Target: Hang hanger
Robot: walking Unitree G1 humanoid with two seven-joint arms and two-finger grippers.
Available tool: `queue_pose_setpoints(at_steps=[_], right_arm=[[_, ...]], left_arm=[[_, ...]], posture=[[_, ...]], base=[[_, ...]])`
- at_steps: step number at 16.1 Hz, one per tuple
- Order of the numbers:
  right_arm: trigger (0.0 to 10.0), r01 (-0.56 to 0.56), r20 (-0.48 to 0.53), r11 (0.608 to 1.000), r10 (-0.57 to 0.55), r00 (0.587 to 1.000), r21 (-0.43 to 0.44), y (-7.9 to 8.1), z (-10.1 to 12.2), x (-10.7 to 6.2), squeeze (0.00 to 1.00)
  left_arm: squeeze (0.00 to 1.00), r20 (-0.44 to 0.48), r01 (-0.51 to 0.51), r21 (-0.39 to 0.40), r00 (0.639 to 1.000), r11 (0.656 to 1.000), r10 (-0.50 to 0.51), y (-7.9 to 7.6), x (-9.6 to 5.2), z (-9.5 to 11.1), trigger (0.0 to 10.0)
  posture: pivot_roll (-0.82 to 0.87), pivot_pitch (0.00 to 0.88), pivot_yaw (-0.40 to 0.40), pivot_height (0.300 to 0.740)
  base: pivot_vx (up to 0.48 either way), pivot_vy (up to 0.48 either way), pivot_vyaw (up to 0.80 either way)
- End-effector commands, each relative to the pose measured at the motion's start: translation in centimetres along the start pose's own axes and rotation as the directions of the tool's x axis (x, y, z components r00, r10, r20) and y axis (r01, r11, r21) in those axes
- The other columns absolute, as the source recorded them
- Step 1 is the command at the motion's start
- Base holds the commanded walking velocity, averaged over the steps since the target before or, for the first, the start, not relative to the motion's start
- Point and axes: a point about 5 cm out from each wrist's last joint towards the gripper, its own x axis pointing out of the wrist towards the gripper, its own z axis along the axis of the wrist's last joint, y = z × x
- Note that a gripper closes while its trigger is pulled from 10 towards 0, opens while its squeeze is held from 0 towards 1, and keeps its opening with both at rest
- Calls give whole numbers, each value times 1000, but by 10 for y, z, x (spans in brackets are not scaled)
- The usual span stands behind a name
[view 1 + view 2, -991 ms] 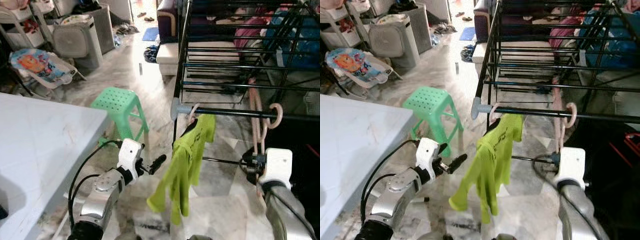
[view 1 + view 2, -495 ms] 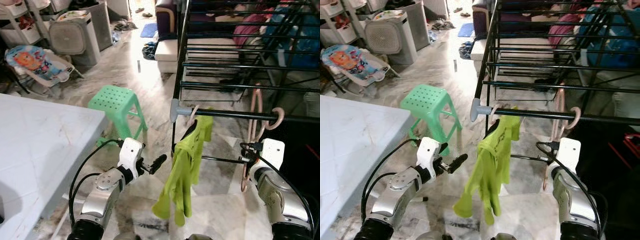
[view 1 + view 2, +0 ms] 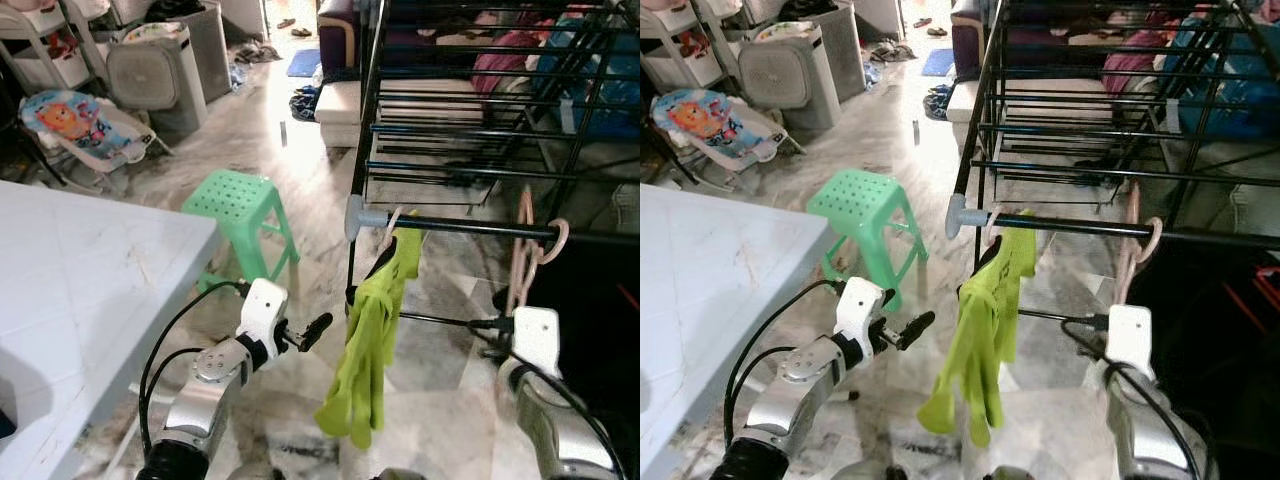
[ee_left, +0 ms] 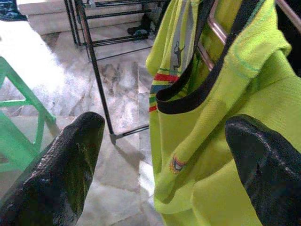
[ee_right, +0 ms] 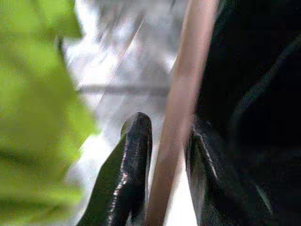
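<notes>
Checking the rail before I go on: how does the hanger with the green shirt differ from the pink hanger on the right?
The hanger with the green shirt carries a garment; the pink hanger is bare. The first hangs by the rail's grey end cap, free of both grippers; the pink one hangs further along, its lower part between the right gripper's fingers. The left gripper is open, facing the shirt. Both hooks sit over the same rail.

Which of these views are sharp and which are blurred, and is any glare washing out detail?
Left and right eye views: sharp, with window glare bleaching the marble floor behind the green stool. Left wrist view: crisp on the lime shirt, glare on the tiles. Right wrist view: heavily smeared; the pink hanger between the right gripper fingers is a soft streak.
</notes>
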Motion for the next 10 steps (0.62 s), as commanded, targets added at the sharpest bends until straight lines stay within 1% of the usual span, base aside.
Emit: queue_pose_setpoints(at_steps=[1, 3, 5, 6, 7, 9, 10], right_arm=[[10000, 45, 93, 999, -42, 995, -23, -1, 12, -5, 1000], [10000, 68, 108, 998, -68, 992, 0, -1, 7, -12, 1000], [10000, 108, 162, 994, -106, 981, -6, -6, 5, -21, 1000], [10000, 123, 197, 992, -120, 973, -1, -8, 7, -25, 1000], [10000, 136, 238, 990, -137, 962, 21, -10, 11, -28, 1000], [10000, 150, 300, 988, -151, 942, 24, -12, 18, -36, 1000], [10000, 148, 344, 989, -142, 928, 7, -11, 25, -39, 1000]], left_arm=[[0, 0, -13, 9, 1000, 1000, 13, 2, -1, 0, 10000], [0, 10, -24, 9, 1000, 1000, 24, 2, -4, 1, 10000], [0, 14, -33, 4, 999, 999, 33, 2, -8, 2, 10000], [0, 15, -37, 4, 999, 999, 37, 3, -10, 1, 10000], [0, 13, -39, 3, 999, 999, 39, 4, -12, 0, 10000], [0, 27, -52, -6, 998, 999, 52, 6, -15, 1, 10000], [0, 40, -58, -11, 997, 998, 58, 7, -16, 3, 10000]], posture=[[-87, 0, 51, 740], [-84, 0, 54, 740], [-84, 0, 55, 740], [-87, 0, 57, 740], [-88, 0, 58, 740], [-89, 0, 59, 740], [-86, 0, 61, 740]], base=[[0, 0, 0], [0, 0, 0], [0, 0, 0], [0, 0, 0], [0, 0, 0], [0, 0, 0], [0, 0, 0]])
